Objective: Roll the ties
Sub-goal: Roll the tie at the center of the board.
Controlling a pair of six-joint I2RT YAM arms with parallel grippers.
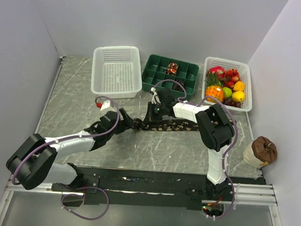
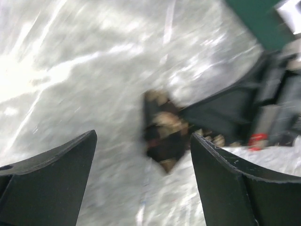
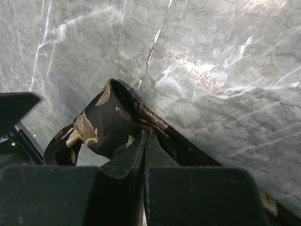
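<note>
While my left claw (image 2: 143,136) hangs over the middle of the counter (image 1: 79,97) with its fingers spread wide, the pointed end of the dark tie (image 2: 164,136) lies on the marble below the gap between them. That view is blurred, so I cannot tell whether either finger touches the fabric.

My right claw (image 3: 146,137), just right of the left one, is pressed together. A fold of the tie, black-brown with tan leaf shapes, rises to its tips and is pinched there. From there the tie runs flat along the counter to the right, passing under my right arm.

At the far edge sits a green divided tray (image 1: 159,67) with a reddish coil (image 1: 172,68) in one compartment and a dark coil (image 1: 178,85) in a nearer one. A white basket (image 1: 117,72) stands to its left and a fruit basket (image 1: 246,73) to its right.
</note>
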